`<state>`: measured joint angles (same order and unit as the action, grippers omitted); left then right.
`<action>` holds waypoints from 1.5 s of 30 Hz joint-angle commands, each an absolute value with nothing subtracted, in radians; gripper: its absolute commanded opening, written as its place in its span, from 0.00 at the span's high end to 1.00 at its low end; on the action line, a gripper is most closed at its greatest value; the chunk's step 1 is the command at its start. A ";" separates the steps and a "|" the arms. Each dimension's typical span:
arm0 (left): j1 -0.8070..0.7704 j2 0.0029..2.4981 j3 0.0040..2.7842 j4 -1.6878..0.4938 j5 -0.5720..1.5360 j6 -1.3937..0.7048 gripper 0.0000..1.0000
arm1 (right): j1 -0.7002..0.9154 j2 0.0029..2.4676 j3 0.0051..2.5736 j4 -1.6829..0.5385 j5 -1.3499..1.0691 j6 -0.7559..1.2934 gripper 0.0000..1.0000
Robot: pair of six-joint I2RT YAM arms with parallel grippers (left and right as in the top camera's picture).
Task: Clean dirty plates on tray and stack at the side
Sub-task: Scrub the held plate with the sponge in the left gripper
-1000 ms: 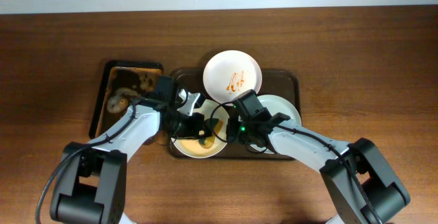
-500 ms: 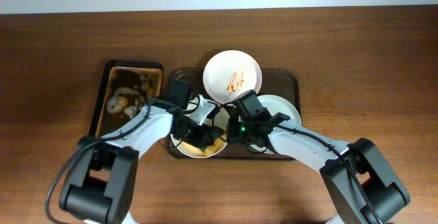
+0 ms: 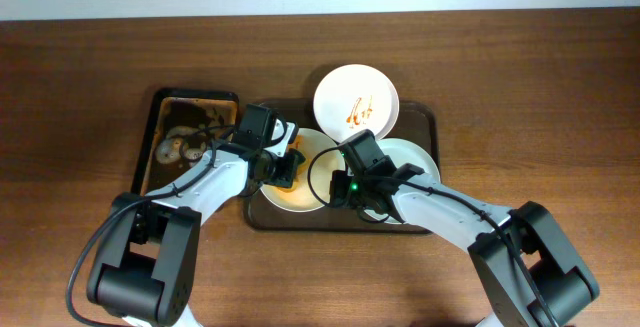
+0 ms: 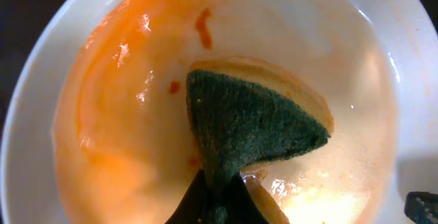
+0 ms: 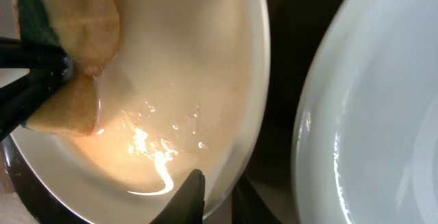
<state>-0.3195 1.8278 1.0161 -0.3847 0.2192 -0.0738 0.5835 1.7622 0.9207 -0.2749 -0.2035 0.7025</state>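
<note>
Nearest, the left gripper [image 4: 217,203] has its jaws clamped on the sponge [image 4: 253,125], pressed into the cream plate [image 4: 96,148] on the tray [image 3: 428,122] to scrub its orange smear. The right gripper [image 5: 209,196] seems to steady that rim. Both fingers show, so I can tell it's slightly open. Its arm hides part of the green plate [image 3: 415,157].

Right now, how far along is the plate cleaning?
Done: nothing; no plate is stacked aside, all three sit on the tray. In hand: the left gripper scrubs the cream plate with the sponge, orange sauce smeared across it; the right gripper pinches its rim. Left: the white plate shows sauce streaks, the pale green plate is partly hidden, then stacking.
</note>
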 commanded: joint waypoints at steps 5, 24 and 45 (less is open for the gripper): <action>-0.305 1.697 1.010 -0.308 0.123 -0.147 1.00 | 0.589 1.773 0.920 -0.351 -0.262 0.698 0.94; -0.321 1.762 1.009 -0.550 0.238 -0.051 1.00 | 0.589 1.773 0.920 -0.342 -0.262 0.697 0.95; -0.344 1.767 1.010 -0.408 -0.037 -0.187 1.00 | 0.589 1.773 0.920 -0.318 -0.262 0.697 0.94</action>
<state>-0.3466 1.7569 1.0069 -0.4301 0.0021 -0.0994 0.5823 1.7618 0.9314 -0.3168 -0.2520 0.7097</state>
